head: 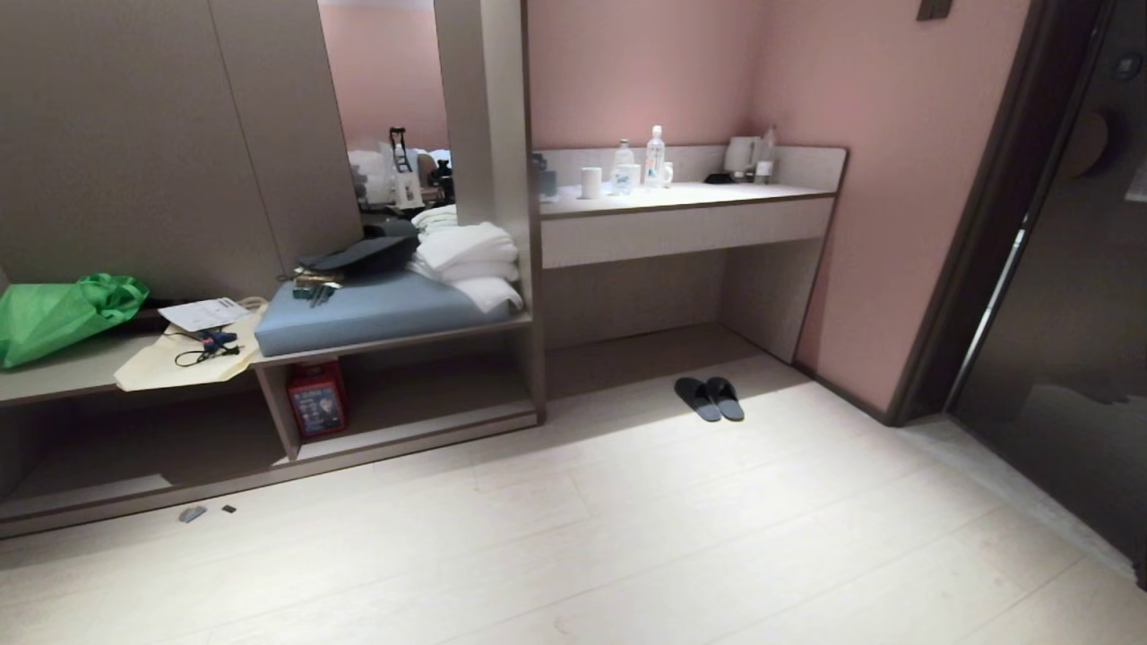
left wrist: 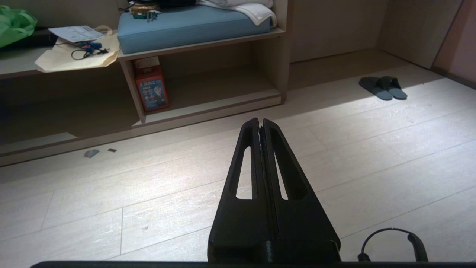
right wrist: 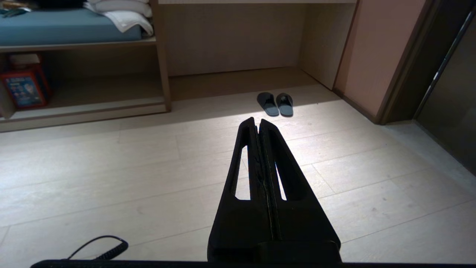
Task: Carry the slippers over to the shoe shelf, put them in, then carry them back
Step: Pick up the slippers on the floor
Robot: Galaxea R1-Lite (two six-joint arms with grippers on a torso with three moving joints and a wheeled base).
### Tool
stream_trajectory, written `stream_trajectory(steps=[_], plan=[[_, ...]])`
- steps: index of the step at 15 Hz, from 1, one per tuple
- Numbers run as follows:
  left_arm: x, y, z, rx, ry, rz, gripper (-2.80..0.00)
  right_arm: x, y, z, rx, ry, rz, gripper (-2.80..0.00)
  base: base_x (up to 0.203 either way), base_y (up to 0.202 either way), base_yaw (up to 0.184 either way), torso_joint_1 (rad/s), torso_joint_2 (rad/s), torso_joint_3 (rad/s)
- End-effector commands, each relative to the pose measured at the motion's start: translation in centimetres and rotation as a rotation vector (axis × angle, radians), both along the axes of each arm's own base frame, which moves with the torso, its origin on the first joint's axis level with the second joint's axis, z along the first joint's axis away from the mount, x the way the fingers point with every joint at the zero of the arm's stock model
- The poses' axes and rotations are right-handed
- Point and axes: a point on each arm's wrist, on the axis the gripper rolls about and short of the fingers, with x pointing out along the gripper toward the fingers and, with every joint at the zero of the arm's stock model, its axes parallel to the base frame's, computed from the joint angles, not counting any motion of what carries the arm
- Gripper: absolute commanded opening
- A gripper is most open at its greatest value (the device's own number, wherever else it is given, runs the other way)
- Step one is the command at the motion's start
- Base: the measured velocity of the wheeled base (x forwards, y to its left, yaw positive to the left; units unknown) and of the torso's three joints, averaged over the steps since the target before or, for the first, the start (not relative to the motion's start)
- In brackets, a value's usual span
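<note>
Slippers (head: 709, 398) side by side on floor before desk recess; red box (head: 315, 399) inside shoe shelf (head: 421, 421); both pincers closed, empty

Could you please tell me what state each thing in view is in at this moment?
slippers: side by side on the floor before the desk recess, not held.
shoe shelf: open; a red box stands at its left end.
left gripper: shut, empty, above bare floor.
right gripper: shut, empty, pointing toward the slippers.
towels: folded, stacked on the blue cushion.
green bag: slumped on the bench top.
</note>
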Motion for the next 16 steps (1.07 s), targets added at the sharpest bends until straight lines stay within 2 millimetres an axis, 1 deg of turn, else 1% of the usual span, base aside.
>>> stream_trajectory(steps=[1,16], plan=[[0.01,0.00,-0.01,0.000,0.001,0.000,-2.80,0.01,0.00,-0.05,-0.002,0.003,-0.001,-2.80,0.000,0.000,0.000,0.000,0.00,0.000],[0.00,0.00,0.03,0.000,0.000,-0.001,-2.80,0.00,0.00,0.00,-0.022,0.000,0.001,-2.80,0.000,0.000,0.000,0.000,0.00,0.000]])
